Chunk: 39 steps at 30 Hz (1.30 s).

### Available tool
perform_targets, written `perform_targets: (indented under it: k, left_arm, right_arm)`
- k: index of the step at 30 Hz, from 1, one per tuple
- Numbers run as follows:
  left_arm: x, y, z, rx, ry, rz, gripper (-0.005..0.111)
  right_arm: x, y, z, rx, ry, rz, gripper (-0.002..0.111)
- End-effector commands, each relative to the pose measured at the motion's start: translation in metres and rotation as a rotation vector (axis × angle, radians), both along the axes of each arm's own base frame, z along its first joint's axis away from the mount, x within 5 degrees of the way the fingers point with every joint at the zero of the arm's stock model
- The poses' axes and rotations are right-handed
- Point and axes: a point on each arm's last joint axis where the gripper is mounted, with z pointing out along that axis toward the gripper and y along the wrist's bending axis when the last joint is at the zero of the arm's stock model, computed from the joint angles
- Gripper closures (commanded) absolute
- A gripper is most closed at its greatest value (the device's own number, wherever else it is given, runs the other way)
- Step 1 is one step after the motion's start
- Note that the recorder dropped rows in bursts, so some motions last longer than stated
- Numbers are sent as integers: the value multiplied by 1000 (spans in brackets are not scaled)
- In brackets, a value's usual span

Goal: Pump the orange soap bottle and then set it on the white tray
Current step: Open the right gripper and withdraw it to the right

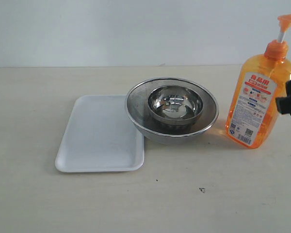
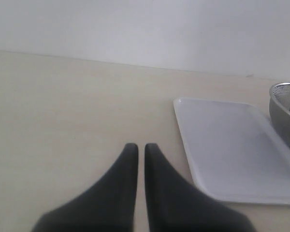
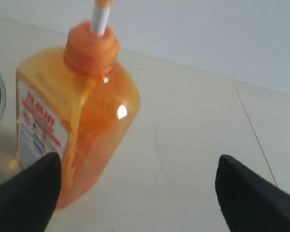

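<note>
Shows right gripper wide beside the orange soap bottle, left gripper closed, empty — bare table left of the white tray.

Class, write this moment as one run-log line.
phase: pre-grasp | right gripper: open, beside orange soap bottle, not holding | left gripper: shut, empty | bottle: upright on table, off white tray

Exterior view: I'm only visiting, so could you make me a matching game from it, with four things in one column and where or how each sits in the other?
Things:
1 orange soap bottle
2 white tray
3 small steel bowl
4 large steel bowl

Places or states:
A nested inside another bowl
B standing upright, far right
C lying flat, far left
D holding a smaller bowl

Pairs: 1-B, 2-C, 3-A, 4-D
</note>
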Motion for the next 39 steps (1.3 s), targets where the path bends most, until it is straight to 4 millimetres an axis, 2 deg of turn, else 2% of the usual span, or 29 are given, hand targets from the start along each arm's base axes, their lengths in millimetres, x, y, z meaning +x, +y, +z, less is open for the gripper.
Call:
perform_targets:
  k: [1,3,4,5,7,16,18,20,24,27,33,37,39]
  left_arm:
    - [0,0,0,-2,-10,6,102]
    - [0,0,0,-2,-10,6,102]
    - [0,0,0,-2,-10,6,102]
    - [0,0,0,-2,-10,6,102]
    - [0,0,0,-2,-10,6,102]
    - [0,0,0,-2,-10,6,102]
    - [0,0,0,-2,-10,6,102]
    - [0,0,0,-2,-10,6,102]
    - [0,0,0,-2,-10,6,102]
    - [0,0,0,-2,-10,6,102]
    - [0,0,0,-2,-10,6,102]
    - [0,0,0,-2,-10,6,102]
    - [0,0,0,-2,-10,6,102]
  right_arm:
    - [-10,8,-24,62,68,118,58]
    - [-12,3,-28,114,67,38,72]
    - [-12,-2,-28,113,57,-27,75]
    - [-13,-9,-27,143,33,-125,74]
    - [-14,-14,-25,176,7,-200,74]
    - [-15,-15,-25,169,4,-215,76]
    - [-15,-15,-25,167,4,-214,86]
    - [-15,-16,-25,161,3,-219,105]
    - [-16,-23,-22,66,-13,-257,108]
    - [-14,-28,-12,-97,-70,-243,108]
    - [-20,-36,15,-189,-159,-235,108]
    - [-32,-57,45,-146,-265,-334,108]
    - [-40,-64,61,-128,-298,-328,108]
